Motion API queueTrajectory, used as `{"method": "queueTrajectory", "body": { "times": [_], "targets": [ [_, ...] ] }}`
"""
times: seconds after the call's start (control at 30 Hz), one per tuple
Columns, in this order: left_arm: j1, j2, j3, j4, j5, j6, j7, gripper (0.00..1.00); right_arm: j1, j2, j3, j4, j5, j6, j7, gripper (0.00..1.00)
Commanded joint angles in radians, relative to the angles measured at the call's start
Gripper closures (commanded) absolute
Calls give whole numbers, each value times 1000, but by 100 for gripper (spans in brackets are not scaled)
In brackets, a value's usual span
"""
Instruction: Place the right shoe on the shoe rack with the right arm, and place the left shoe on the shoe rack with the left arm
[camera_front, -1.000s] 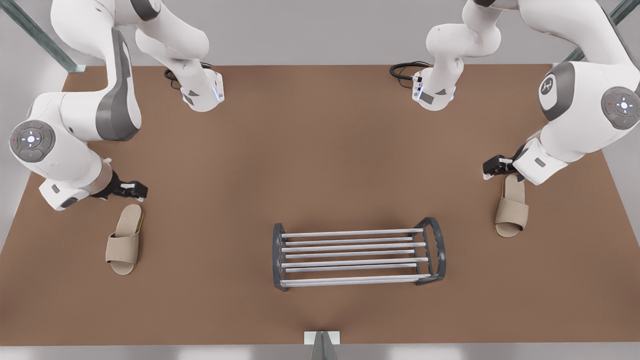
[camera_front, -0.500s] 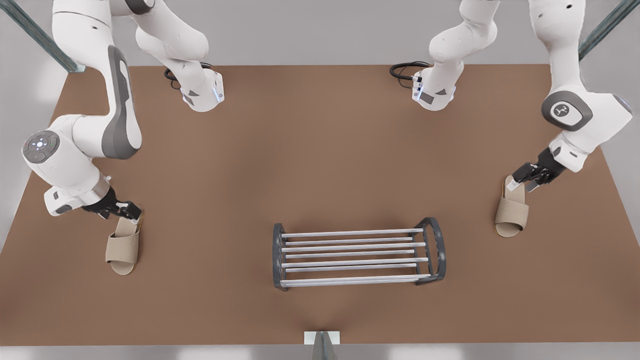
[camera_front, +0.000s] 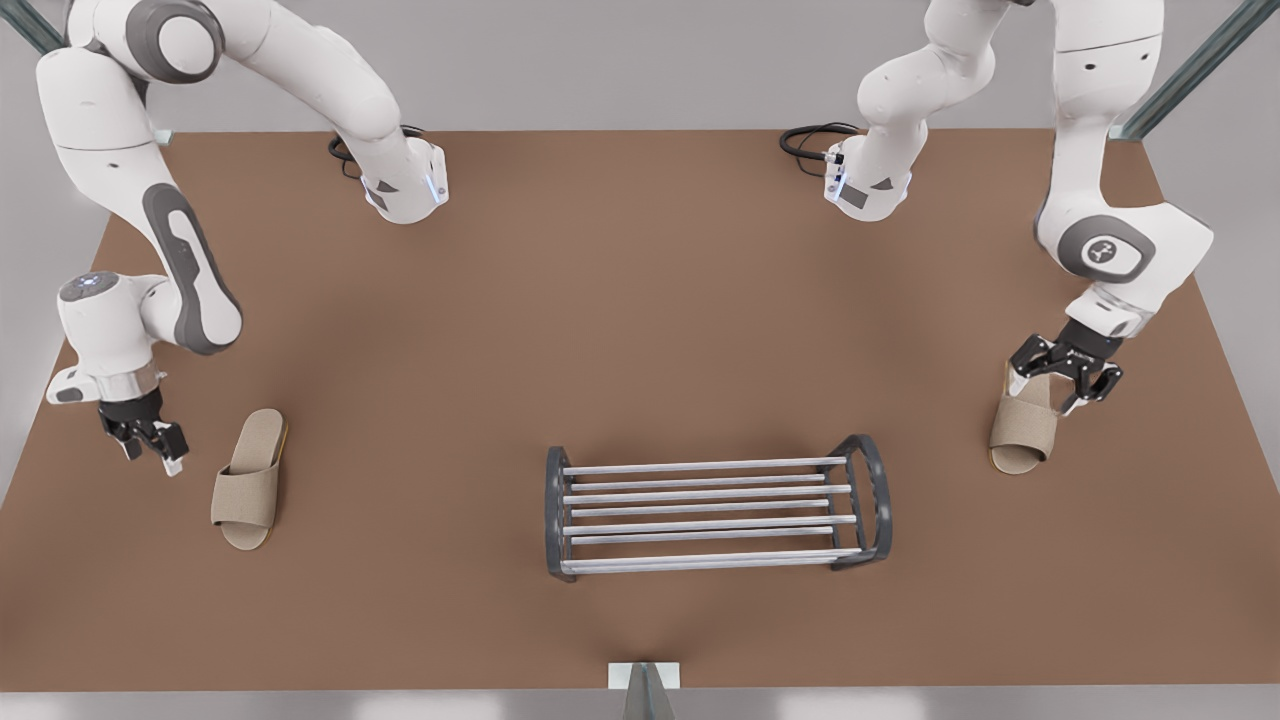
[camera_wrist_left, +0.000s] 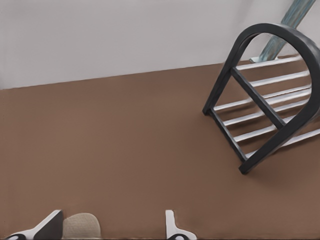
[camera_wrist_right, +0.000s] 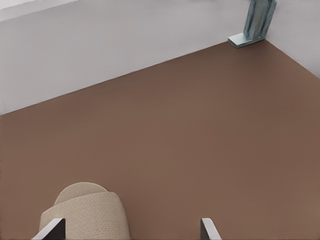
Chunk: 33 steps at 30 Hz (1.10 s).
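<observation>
Reaching stage for both shoes; nothing lifted, nothing on the shoe rack (camera_front: 705, 510) yet.

Right tool (camera_front: 1050, 392): fingers spread apart, poised at the right shoe (camera_front: 1020, 438), toe strap ahead of the tool and partly between the fingers in the right wrist view (camera_wrist_right: 82, 212). Cannot tell whether touching the sole or hanging just clear of it. Rack well off to the tool's side, across bare desk (camera_front: 640, 330).

Left tool (camera_front: 155, 455): fingers likewise spread, low over the desk, over the heel end of the left shoe (camera_front: 247, 485). Seen from the left wrist, only a sliver of shoe (camera_wrist_left: 81, 226) close by one finger (camera_wrist_left: 47, 226), with the rack's arched end frame (camera_wrist_left: 265, 115) farther ahead of the tool.

Likely next for the right side: line up with the shoe, settle lower if need be, straddle the sole edge or strap, close firmly, then lift and carry toward the bars. For the left side: settle around the heel end, then close and lift likewise. Soft fabric may sag once lifted, so best set down flat across several bars.
</observation>
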Motion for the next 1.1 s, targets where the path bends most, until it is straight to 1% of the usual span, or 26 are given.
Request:
{"method": "queueTrajectory", "body": {
  "times": [0.0, 0.03, 0.1, 0.17, 0.23, 0.3, 0.37, 0.47, 0.5, 0.57, 0.63, 0.83, 0.93, 1.07],
  "targets": [
    [278, 7, 0, 0, -4, 12, 735, 1, -25, 0, 25, -49, -42, 177, -288, 0],
    [301, 22, 0, 2, -4, 13, 746, 1, -24, 0, 44, -96, -45, 220, -292, 0],
    [341, 54, -1, 2, -4, 15, 763, 1, -27, 3, 45, -150, -48, 223, -430, 0],
    [349, 120, -1, 15, -12, 21, 791, 1, -54, 1, 45, -184, -50, 220, -533, 0],
    [352, 206, -1, 64, -129, 21, 929, 1, -108, 0, 47, -215, -50, 220, -636, 0],
    [352, 214, -3, 75, -130, 19, 932, 1, -120, -2, 47, -239, -50, 221, -663, 0],
    [349, 217, -11, 100, -152, 16, 932, 1, -120, 0, 47, -241, -50, 221, -665, 0],
    [350, 258, -12, 111, -236, 7, 999, 1, -113, 17, 45, -241, -50, 221, -663, 0],
    [349, 277, -14, 124, -251, 7, 1001, 1, -106, 43, 45, -238, -50, 223, -666, 0],
    [350, 277, -41, 124, -297, 9, 1015, 1, -126, 141, 44, -230, -51, 306, -725, 0],
    [347, 295, -47, 118, -412, 9, 1136, 1, -139, 141, 44, -230, -51, 306, -731, 0],
    [349, 315, -61, 89, -429, -14, 1142, 1, -116, 139, 45, -225, -51, 306, -717, 0],
    [346, 330, -90, 81, -491, -13, 1182, 1, -89, 144, 45, -213, -45, 304, -713, 0],
    [347, 369, -96, 84, -553, -13, 1278, 1, -89, 182, 44, -152, -43, 303, -689, 0]
  ]
}}
